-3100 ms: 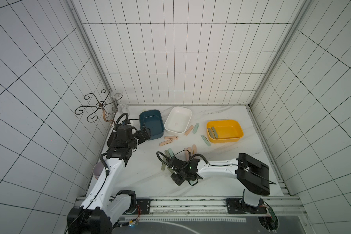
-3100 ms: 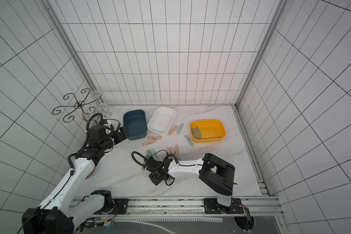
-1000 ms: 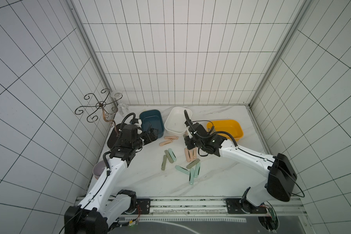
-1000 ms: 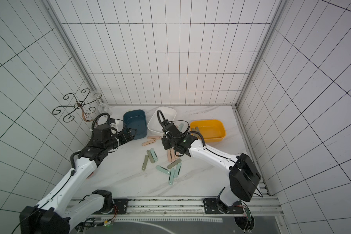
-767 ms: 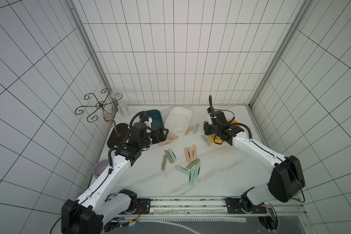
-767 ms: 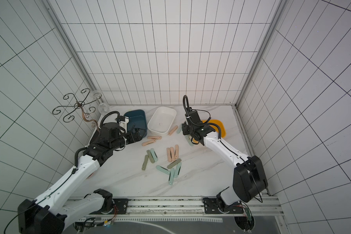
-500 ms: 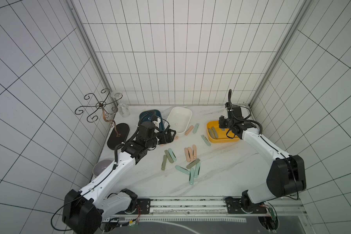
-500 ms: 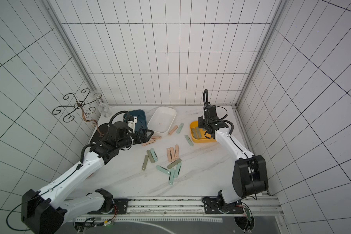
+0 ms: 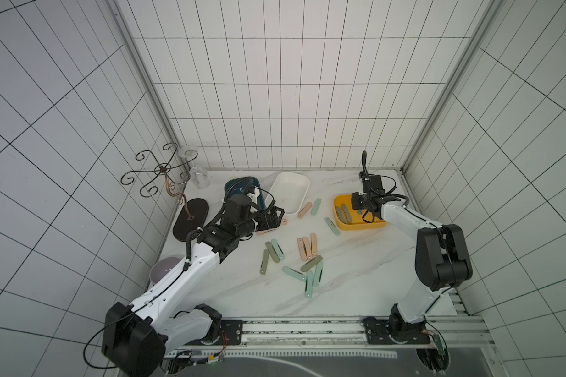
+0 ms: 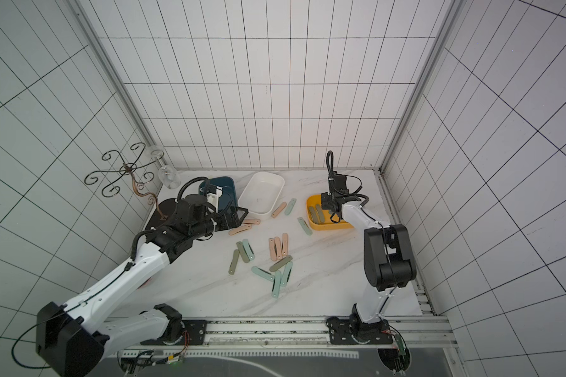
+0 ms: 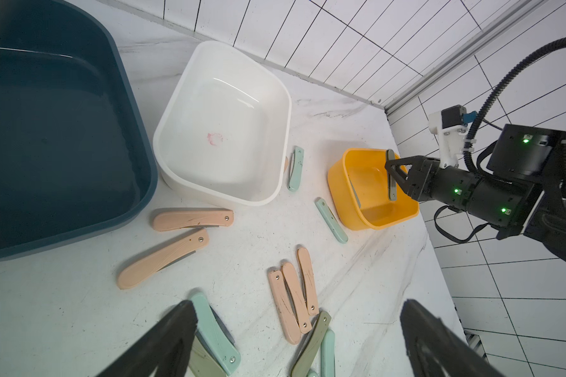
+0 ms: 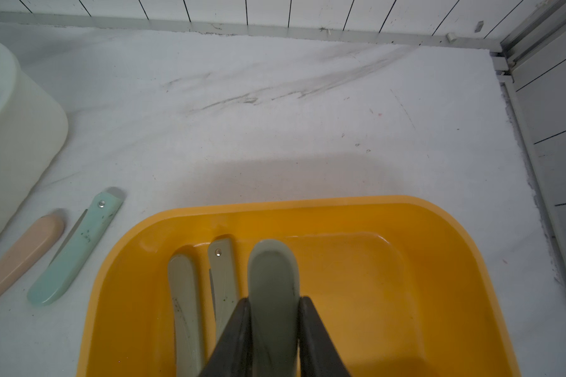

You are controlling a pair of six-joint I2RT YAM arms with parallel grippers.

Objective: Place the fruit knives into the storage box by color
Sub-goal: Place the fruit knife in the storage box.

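Note:
My right gripper (image 12: 273, 313) is shut on an olive-grey fruit knife (image 12: 272, 277) and holds it just above the yellow storage box (image 12: 307, 204). Two more olive-grey knives (image 12: 185, 310) lie inside that box. In both top views this gripper (image 9: 356, 204) hangs over the box's left part (image 10: 327, 227). My left gripper (image 9: 273, 217) is open, high over two pink knives (image 9: 268, 230) beside the blue box (image 9: 242, 186). The white box (image 9: 288, 196) holds nothing. Three pink knives (image 9: 307, 246) and a heap of mint and olive ones (image 9: 307, 271) lie mid-table.
A pink and a mint knife (image 9: 309, 207) lie right of the white box, and one mint knife (image 9: 332, 226) by the yellow box. A wire stand with a glass (image 9: 160, 169) on a dark oval base (image 9: 190, 218) stands far left. A grey bowl (image 9: 164, 269) sits under my left arm.
My right arm picked an olive-grey knife from the near middle of the table and carried it back to the yellow box. My left arm swung from beside the blue box toward the pink knives.

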